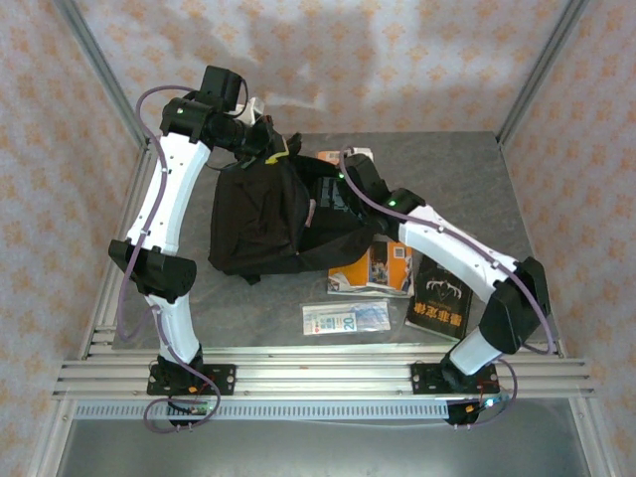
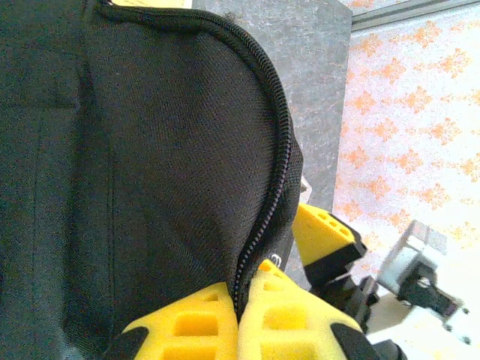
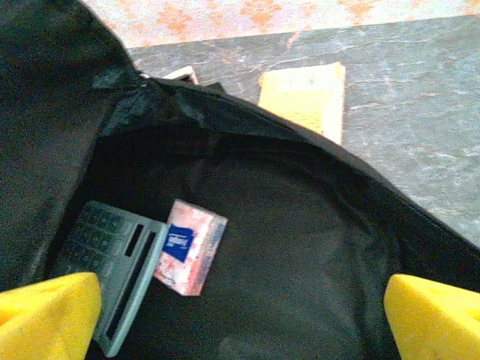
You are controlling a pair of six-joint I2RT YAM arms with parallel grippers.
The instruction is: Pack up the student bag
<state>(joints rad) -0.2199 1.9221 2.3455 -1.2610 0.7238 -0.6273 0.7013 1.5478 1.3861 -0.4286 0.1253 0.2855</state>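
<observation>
The student bag (image 1: 260, 221), a big soft black backpack, lies in the middle of the table with its mouth facing right. My left gripper (image 1: 266, 151) is at the bag's far top. In the left wrist view that gripper (image 2: 244, 304) is shut on the bag's zip edge (image 2: 274, 172) and holds the flap up. My right gripper (image 1: 346, 191) is at the bag's mouth; in the right wrist view it (image 3: 244, 309) stands wide open with nothing between its fingers. Inside the bag (image 3: 315, 247) lie a grey-green calculator (image 3: 112, 259) and a small pink packet (image 3: 191, 246).
On the table in front of the bag lie an orange book (image 1: 373, 270), a black book (image 1: 437, 298) and a clear flat packet (image 1: 346, 318). A yellow-orange item (image 3: 304, 97) lies behind the bag. Frame posts stand at the table's corners.
</observation>
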